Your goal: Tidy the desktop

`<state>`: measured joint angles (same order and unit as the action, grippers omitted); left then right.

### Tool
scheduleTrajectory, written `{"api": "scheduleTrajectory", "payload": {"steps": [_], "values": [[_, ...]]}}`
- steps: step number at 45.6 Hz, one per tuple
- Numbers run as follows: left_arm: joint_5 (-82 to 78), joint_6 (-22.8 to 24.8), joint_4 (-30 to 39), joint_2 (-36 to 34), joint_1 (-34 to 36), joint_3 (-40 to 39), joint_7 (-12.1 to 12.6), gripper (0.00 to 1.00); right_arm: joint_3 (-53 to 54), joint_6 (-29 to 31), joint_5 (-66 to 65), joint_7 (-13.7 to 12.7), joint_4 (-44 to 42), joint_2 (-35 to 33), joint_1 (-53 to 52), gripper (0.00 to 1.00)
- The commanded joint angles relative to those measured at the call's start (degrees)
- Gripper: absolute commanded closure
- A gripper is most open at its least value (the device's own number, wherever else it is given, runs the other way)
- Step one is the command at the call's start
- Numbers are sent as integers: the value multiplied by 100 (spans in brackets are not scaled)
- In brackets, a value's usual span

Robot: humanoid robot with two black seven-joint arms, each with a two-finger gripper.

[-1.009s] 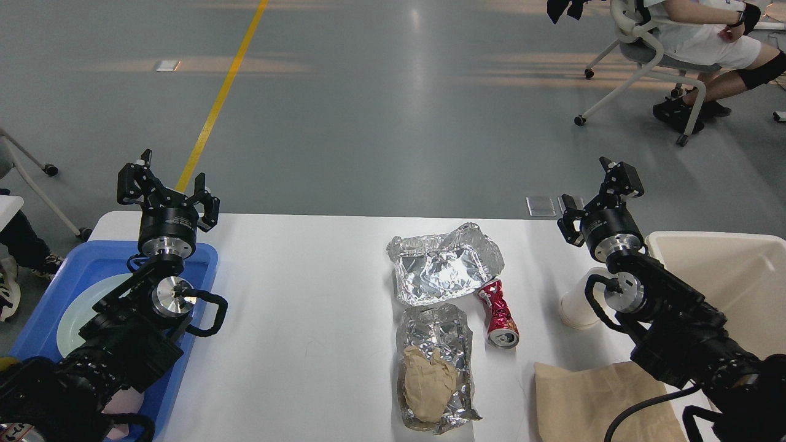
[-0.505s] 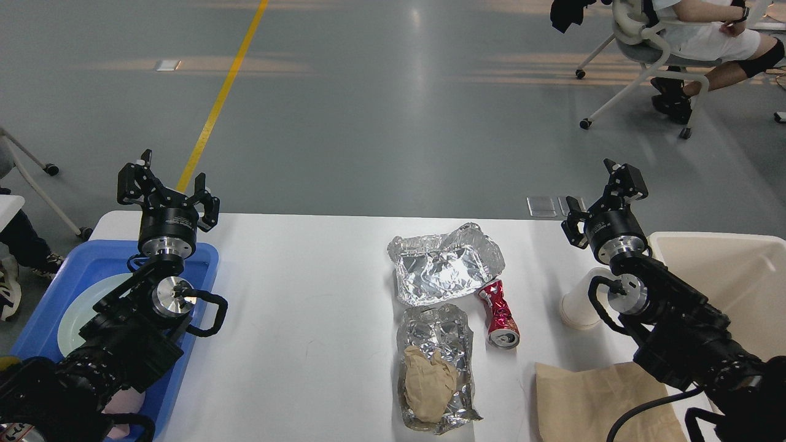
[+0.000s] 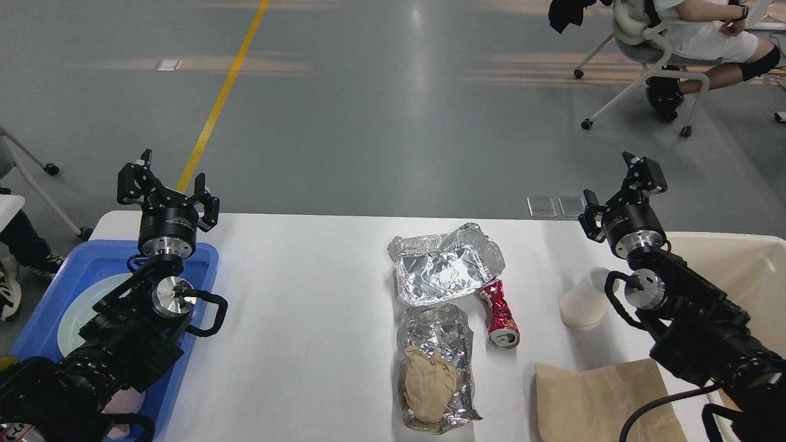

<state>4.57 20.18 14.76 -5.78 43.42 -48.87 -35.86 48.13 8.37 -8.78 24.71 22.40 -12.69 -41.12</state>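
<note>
Both my grippers hover empty with jaws spread. My right gripper (image 3: 621, 187) has drifted right, uncovering the paper cup (image 3: 583, 304) on the desktop (image 3: 307, 319); my left gripper (image 3: 167, 191) has stayed put.

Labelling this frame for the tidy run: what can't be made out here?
All head view:
- plate in the blue tray: mostly covered by the left arm.
- paper cup: right side behind the right arm.
- brown paper bag: cut off by the bottom edge.
- cream bin: interior partly hidden by the right arm, cut by the right edge.
</note>
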Motion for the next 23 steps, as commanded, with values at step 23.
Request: {"api": "scheduleTrajectory", "payload": {"steps": [23], "values": [[0, -6, 0, 7, 0, 0, 0, 4, -4536, 1308, -124, -168, 1, -568, -1687, 0]]}}
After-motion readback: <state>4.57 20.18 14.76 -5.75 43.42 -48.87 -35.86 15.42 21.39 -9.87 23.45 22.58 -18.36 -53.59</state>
